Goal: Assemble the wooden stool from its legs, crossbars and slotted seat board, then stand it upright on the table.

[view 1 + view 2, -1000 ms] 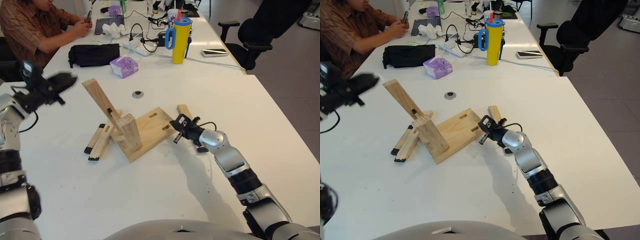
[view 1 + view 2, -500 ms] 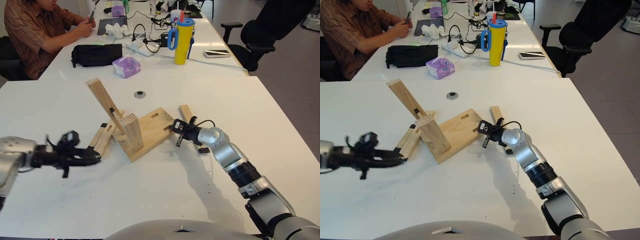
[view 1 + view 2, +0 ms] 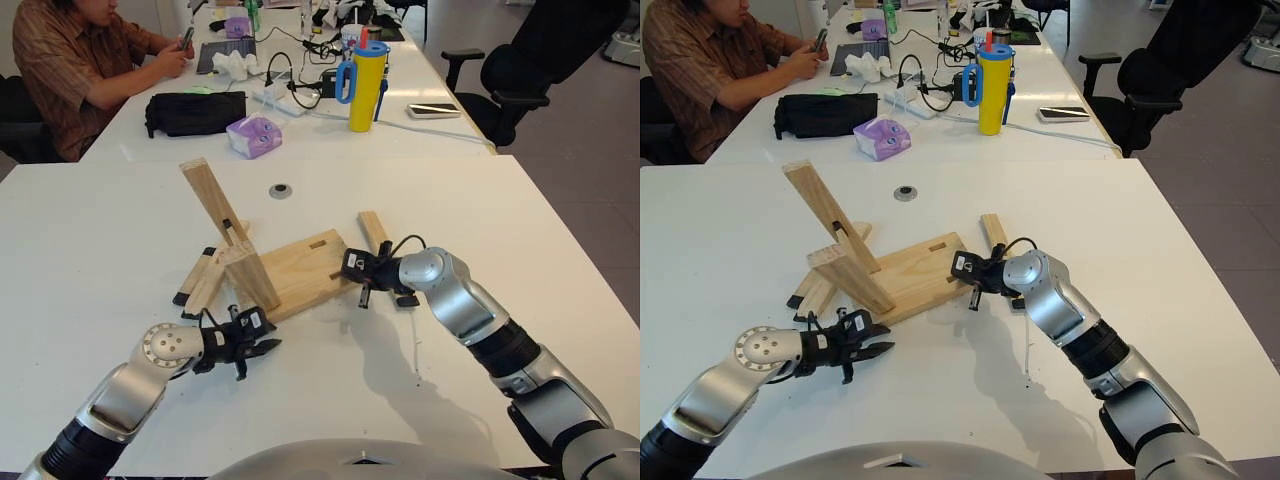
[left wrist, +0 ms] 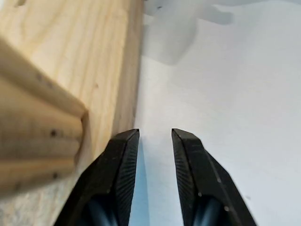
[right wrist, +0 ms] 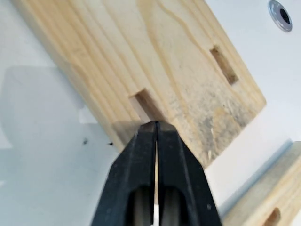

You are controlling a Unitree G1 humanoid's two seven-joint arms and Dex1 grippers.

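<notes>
Pine seat board lies flat near the middle of the white surface, slots facing up, with two legs rising from its left end. The rear leg slants back toward the far edge, and the front leg tilts just in front of it. Loose sticks lie flat side by side on the surface, just beside the board's left end. A spare leg lies flat off the board's right end, toward the far edge.

The left tool sits low over the surface on the near-edge side of the board. Its fingers are spread with bare surface between them, one tip just beside the board's near edge. The right tool is at the board's right end. Its fingers are pressed together on nothing, their tips at the board's edge beside an open slot.

A round grommet sits in the surface toward the far edge, and a yellow bottle stands on the next table beyond
</notes>
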